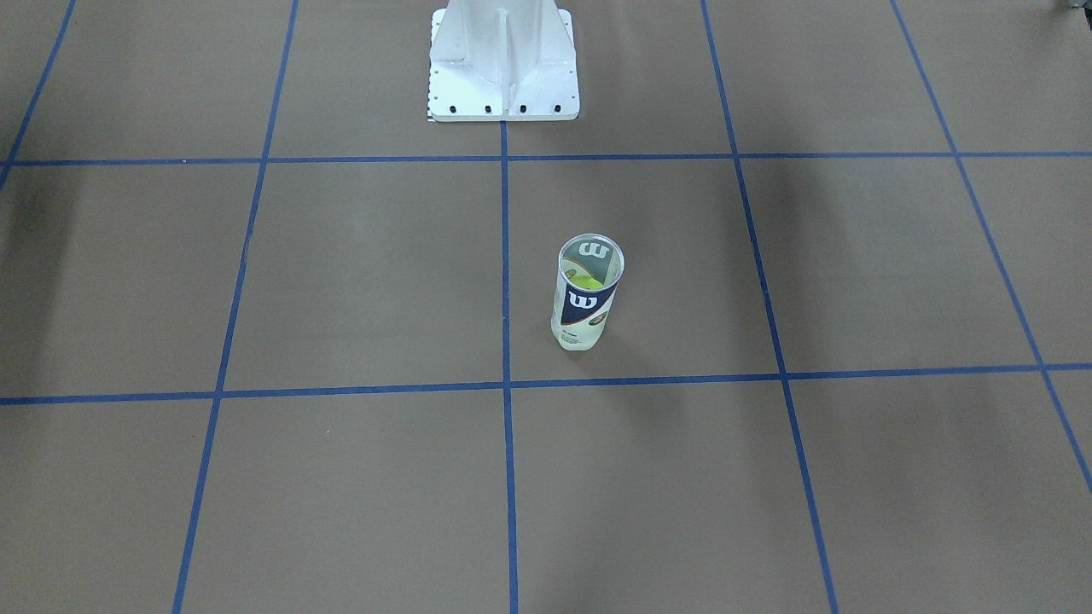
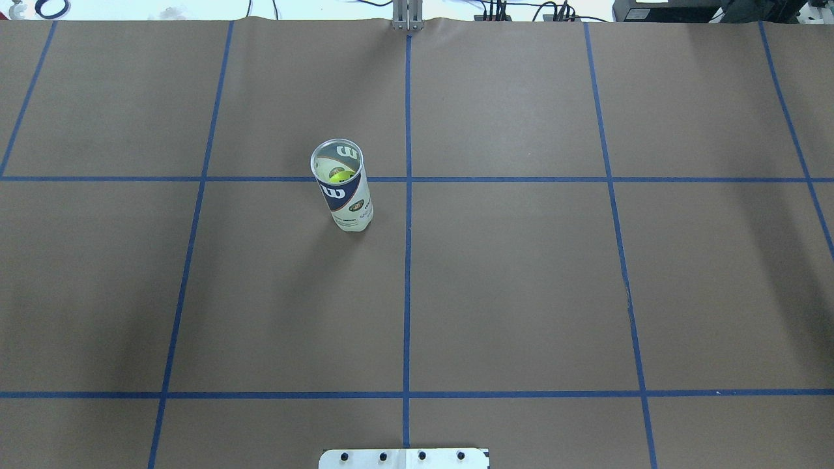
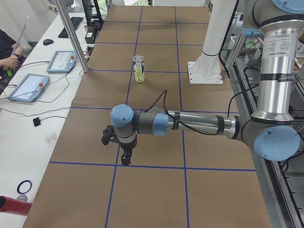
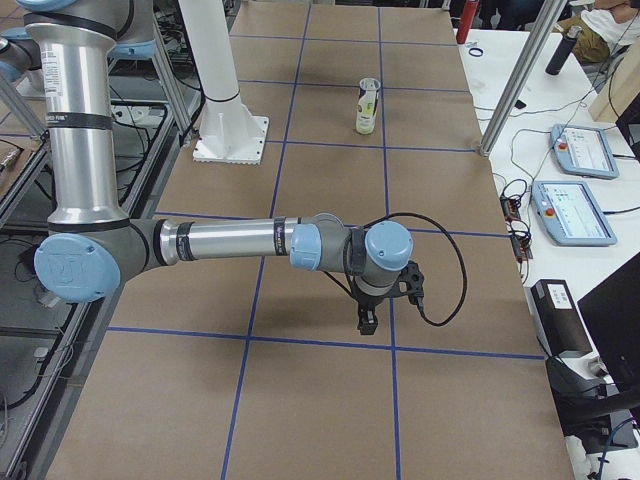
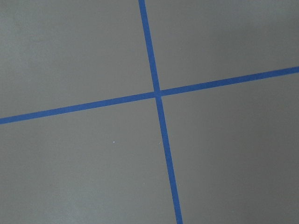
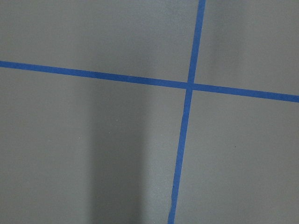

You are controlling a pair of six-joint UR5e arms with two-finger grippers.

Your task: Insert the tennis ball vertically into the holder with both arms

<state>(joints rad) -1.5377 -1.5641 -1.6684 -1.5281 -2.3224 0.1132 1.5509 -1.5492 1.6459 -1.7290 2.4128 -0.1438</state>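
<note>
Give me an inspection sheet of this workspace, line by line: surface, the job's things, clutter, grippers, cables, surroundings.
Surface: brown paper cover with a blue tape grid, lying flat.
Job's things: holder upright, top open, on the robot's left half; tennis ball showing inside it.
Clutter: nothing seen.
Grippers: left gripper and right gripper hang over bare paper, far from the holder; open or shut cannot be told.
Cables: black cable loops off each wrist, well away from the holder.
Surroundings: white pedestal base; teach pendants on the side bench.
</note>
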